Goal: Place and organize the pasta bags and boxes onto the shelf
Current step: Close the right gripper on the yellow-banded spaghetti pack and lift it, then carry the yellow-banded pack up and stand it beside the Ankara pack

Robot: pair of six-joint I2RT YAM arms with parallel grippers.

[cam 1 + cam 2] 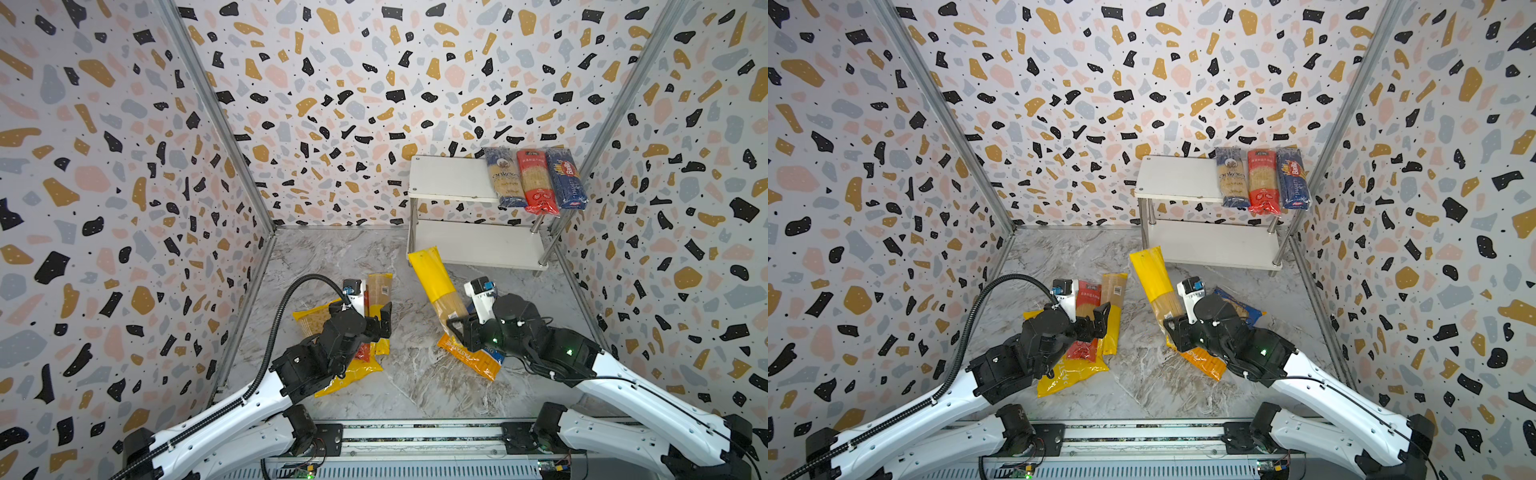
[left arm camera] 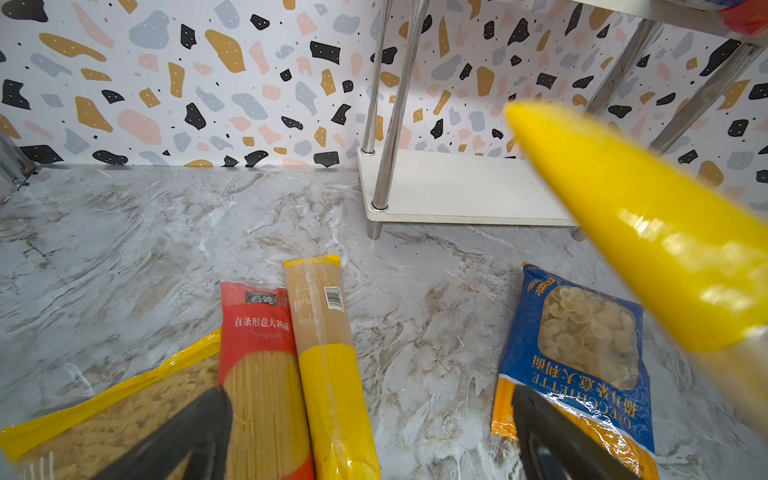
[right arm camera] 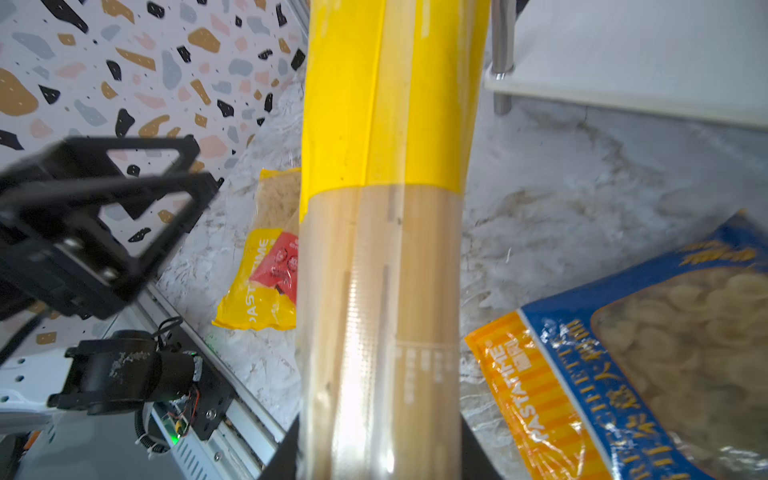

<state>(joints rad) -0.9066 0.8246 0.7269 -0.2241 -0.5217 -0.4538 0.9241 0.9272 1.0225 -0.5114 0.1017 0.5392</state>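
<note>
Terrazzo walls, grey marble floor (image 1: 415,374). In both top views: small white two-tier chrome-posted rack (image 1: 449,178) at back right, blue-grey, red and dark-blue spaghetti packs (image 1: 534,183) across its upper board; right gripper (image 1: 455,324) clamped on a long yellow-and-clear spaghetti pack (image 1: 434,278), far end near the lower board. Left wrist view: left gripper (image 2: 370,440) spread wide, empty, above a long red spaghetti pack (image 2: 257,374). Right wrist view: blue-orange bag (image 3: 665,353) flat on the floor.

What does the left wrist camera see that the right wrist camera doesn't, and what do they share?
Only the left wrist view: the barcode on the yellow pack lying flat on the table. Only the right wrist view: an arm's base motor and the mounting rail. Both: the held yellow pack, the blue-orange bag, the PASTATIME bag and the shelf's lower board.
</note>
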